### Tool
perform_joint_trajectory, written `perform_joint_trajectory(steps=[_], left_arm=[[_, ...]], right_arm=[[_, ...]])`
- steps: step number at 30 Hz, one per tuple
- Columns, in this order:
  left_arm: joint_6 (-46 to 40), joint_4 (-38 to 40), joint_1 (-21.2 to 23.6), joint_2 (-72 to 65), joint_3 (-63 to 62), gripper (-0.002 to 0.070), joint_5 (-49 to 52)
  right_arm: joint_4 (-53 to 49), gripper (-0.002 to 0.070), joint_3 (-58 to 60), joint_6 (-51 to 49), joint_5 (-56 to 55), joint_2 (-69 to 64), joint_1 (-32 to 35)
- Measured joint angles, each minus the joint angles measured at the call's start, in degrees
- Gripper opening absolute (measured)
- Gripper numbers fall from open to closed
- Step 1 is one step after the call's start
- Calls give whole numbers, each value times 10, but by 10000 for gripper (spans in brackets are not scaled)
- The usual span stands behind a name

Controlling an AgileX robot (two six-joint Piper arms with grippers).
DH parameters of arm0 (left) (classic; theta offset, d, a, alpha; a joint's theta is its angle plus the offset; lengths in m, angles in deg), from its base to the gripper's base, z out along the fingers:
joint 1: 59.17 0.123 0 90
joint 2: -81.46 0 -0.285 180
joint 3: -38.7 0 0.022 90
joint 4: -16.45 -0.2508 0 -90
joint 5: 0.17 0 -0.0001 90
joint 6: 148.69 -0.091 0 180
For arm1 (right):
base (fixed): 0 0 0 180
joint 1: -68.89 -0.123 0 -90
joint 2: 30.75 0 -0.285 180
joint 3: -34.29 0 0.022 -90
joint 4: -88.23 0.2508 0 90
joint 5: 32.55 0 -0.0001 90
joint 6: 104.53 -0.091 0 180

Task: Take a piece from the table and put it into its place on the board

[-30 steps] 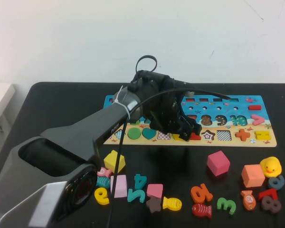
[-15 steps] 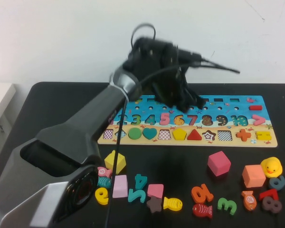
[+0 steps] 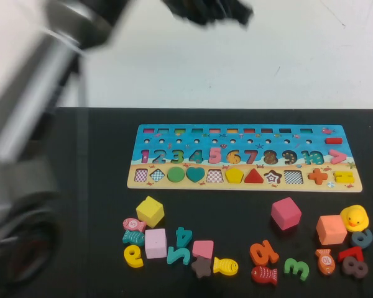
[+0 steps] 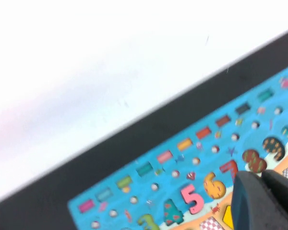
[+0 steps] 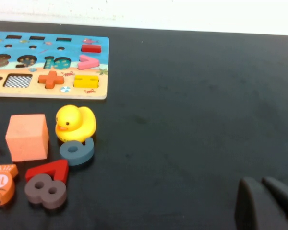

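The left gripper (image 3: 206,11), closed on nothing, is high above the board (image 3: 193,133), where the piece (image 3: 234,176) sits in its slot, and the right gripper (image 5: 266,203), closed, is held well above the table (image 5: 192,110).

Left arm (image 3: 31,118): raised high, blurred, running up the left edge of the high view, well above the board (image 3: 245,133). Left gripper (image 3: 206,11): at the top of that view, above the board's far edge, jaws closed, nothing held. Right gripper (image 5: 268,203): well above the tabletop (image 5: 192,96), well to the right of the board, jaws together, empty.
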Motion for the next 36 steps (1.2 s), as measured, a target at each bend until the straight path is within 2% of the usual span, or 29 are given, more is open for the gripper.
perform_joint_trajectory(steps=[5,11,24,29,36], left_arm=[[-4,-50,-3,131,72,0,4],[-6,-115,-3,278,218,0,5],[24,-117,-3,582,493,0,2],[44,-86,-3,704,648,0,-68],[52,-36,-3,902,892,0,-251]], right_arm=[[0,19,0,0,0,0,0],[0,19,0,0,0,0,0],[0,19,0,0,0,0,0],[0,19,0,0,0,0,0],[0,18,0,0,0,0,0]])
